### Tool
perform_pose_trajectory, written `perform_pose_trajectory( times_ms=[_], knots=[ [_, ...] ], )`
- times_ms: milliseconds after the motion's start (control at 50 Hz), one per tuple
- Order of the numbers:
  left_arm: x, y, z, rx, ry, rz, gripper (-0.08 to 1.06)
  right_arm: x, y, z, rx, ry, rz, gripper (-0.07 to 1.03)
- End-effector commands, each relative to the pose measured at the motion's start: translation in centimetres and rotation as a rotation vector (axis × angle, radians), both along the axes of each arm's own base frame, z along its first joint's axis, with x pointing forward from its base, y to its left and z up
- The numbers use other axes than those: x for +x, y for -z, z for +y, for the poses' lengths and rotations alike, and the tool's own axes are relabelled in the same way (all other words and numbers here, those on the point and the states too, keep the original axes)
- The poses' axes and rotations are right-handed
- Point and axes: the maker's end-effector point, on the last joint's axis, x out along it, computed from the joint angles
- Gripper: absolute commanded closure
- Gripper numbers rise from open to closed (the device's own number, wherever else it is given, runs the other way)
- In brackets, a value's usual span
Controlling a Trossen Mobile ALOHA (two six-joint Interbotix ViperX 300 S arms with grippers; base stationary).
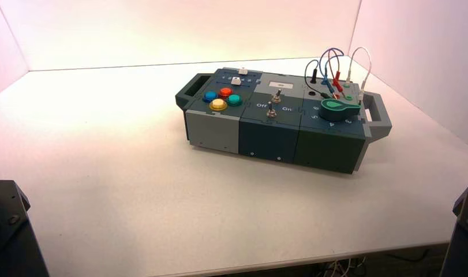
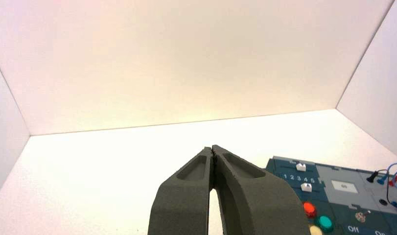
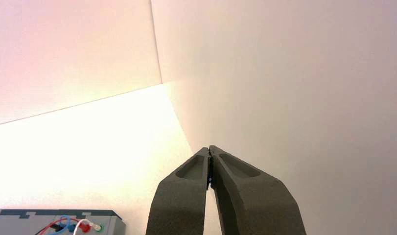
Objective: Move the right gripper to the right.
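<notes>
Your right gripper [image 3: 209, 152] is empty, its fingertips pressed together with only a slit lower down between the fingers. In the high view only a dark part of the right arm [image 1: 465, 231] shows, at roughly 4 o'clock from the box [image 1: 277, 118], low at the near edge of the tabletop [image 1: 104, 161] and well apart from the box. The right wrist view faces the white side wall [image 3: 294, 73], with the box's wire end just in sight.

Nothing needs taking hold of: the task's thing is the gripper itself, rigid and unloaded, so in my judgement it will travel without swing or slip. Its path toward 3 o'clock looks free of the box; the wall is the only limit, and how near it stands cannot be told.

Your left gripper [image 2: 213, 149] is likewise closed at the tips and holding nothing, parked at about 8 o'clock from the box, with the coloured buttons [image 2: 317, 218] near in its view.
</notes>
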Motion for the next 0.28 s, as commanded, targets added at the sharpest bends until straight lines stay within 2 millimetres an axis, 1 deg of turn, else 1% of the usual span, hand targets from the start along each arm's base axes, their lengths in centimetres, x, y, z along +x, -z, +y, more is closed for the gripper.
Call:
perform_pose_trajectory(
  times_ms=[20,280],
  knots=[
    [0.18,-1.09,-0.13,0.005,0.007,-0.021,1.01,-0.14,-1.37,-0.16,-0.009,0.008,-0.033,0.98],
    [0.25,-1.02,-0.13,0.006,0.007,-0.018,1.01,-1.04,-1.72,0.3,-0.012,0.002,-0.051,0.98]
  ],
)
